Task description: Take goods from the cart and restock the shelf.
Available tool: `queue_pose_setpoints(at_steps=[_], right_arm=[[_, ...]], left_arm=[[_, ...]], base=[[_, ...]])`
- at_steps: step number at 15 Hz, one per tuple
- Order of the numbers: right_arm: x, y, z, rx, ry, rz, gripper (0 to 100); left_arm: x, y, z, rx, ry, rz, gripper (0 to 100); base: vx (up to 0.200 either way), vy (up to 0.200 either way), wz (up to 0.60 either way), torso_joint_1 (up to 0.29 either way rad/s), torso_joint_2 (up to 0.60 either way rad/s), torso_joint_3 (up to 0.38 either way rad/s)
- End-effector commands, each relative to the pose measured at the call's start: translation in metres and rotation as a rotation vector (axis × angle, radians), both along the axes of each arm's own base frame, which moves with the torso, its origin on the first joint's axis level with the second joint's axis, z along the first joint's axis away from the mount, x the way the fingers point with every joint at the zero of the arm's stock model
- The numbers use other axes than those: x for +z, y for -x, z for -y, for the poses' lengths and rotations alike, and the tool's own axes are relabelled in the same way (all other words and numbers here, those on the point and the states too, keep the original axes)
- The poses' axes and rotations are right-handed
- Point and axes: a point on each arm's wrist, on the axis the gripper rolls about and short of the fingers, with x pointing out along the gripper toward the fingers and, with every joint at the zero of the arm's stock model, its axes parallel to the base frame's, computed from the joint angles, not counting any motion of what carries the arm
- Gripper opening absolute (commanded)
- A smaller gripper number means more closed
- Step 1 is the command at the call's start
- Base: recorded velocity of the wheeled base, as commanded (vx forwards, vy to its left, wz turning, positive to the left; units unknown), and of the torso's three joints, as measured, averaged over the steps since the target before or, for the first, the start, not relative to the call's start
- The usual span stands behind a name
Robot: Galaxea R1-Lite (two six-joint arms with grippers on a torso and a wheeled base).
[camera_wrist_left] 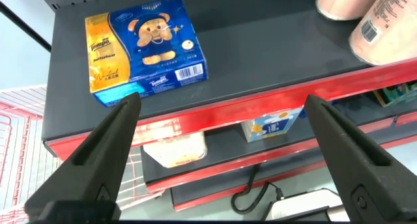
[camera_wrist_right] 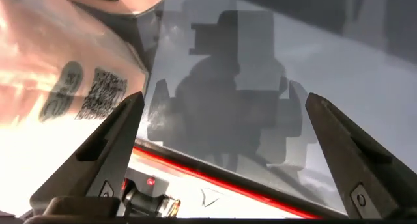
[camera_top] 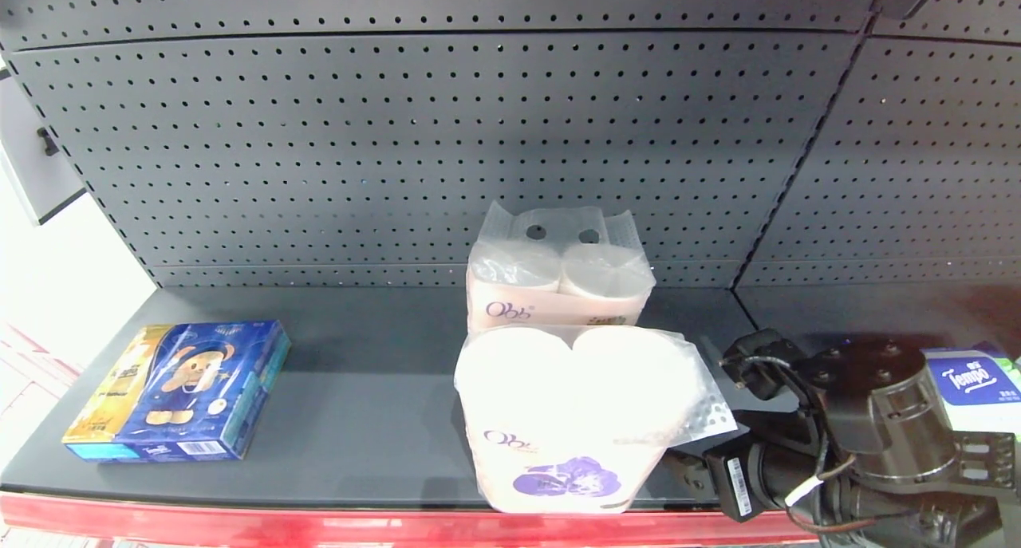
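The front roll pack (camera_top: 558, 420) stands at the near edge of the shelf (camera_top: 375, 388), a little right of the middle. It is two pale rolls in clear plastic with a purple flower on the wrapping. Directly behind it, touching or almost touching, stands the rear roll pack (camera_top: 558, 281) against the pegboard wall (camera_top: 447, 149).

The right arm (camera_top: 861, 436) lies low, just to the right of the front roll pack. The right gripper (camera_wrist_right: 225, 100) is spread wide and holds nothing; between its fingers only the dark shelf surface and the red front strip (camera_wrist_right: 215, 175) are seen. The wrapped pack (camera_wrist_right: 71, 61) is very close to one finger (camera_wrist_right: 111, 146), but I cannot tell if they touch.

The left gripper (camera_wrist_left: 221, 100) is also spread wide with nothing in it. It hangs in front of the left part of the shelf, near the blue tissue box (camera_wrist_left: 146, 48) but apart from it. This box lies flat near the left end, well apart from the rolls.

At the far right of the shelf is a white and blue tissue pack (camera_top: 973, 384). On the lower shelf stands a small carton (camera_wrist_left: 270, 126).
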Motion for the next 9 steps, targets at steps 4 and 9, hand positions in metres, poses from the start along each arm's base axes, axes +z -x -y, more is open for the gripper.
queue_pose_setpoints(at_steps=[4,9], right_arm=[[-0.0031,0.0008,-0.0056,0.021,0.01,-0.011,100],[-0.0035,-0.0011,-0.0072,0.021,0.011,-0.012,100]], left_arm=[[0.0003,0.0004,-0.0001,0.001,0.0,0.003,100],[0.0005,0.0009,-0.0002,0.001,0.003,0.008,100]], base=[[0.0,0.0,0.0,0.0,0.0,0.0],[0.0,0.0,0.0,0.0,0.0,0.0]])
